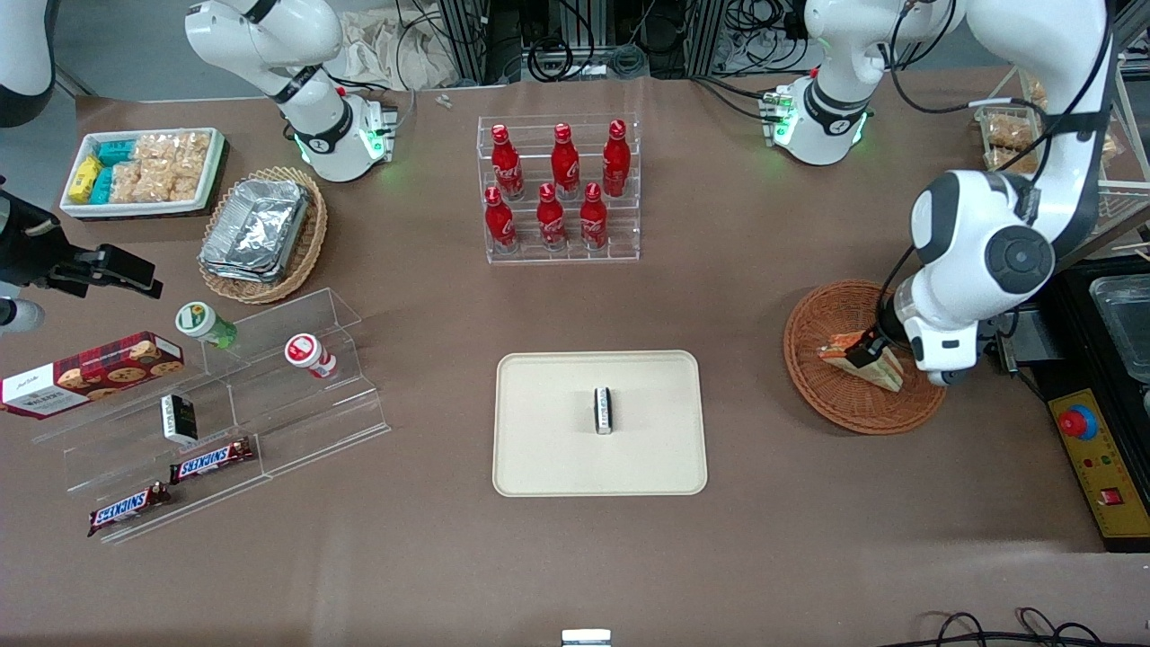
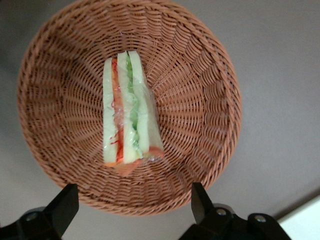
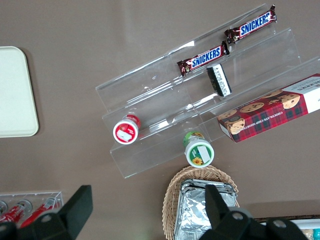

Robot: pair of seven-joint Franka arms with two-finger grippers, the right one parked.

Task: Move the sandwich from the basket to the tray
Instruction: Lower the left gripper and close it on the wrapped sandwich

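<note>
Left arm bent low, wrist pointing down; gripper (image 2: pixel 132 205) spread wide, fingers (image 2: pixel 62 206) apart.

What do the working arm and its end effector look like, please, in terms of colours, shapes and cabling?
The left arm has glossy white rounded shells with dark grey circular joint caps and black bands. Black cables run along it, and its base glows green. The end effector, above the basket, has two black wedge-shaped fingers on black mounts with silver screws.

Plastic-wrapped triangular sandwich wedge (image 1: pixel 861 362), on its side in round reddish-brown wicker basket (image 1: pixel 831 400), frame right; flat cream rectangular tray (image 1: pixel 548 449), centre, gripper (image 1: pixel 867 351) above sandwich
</note>
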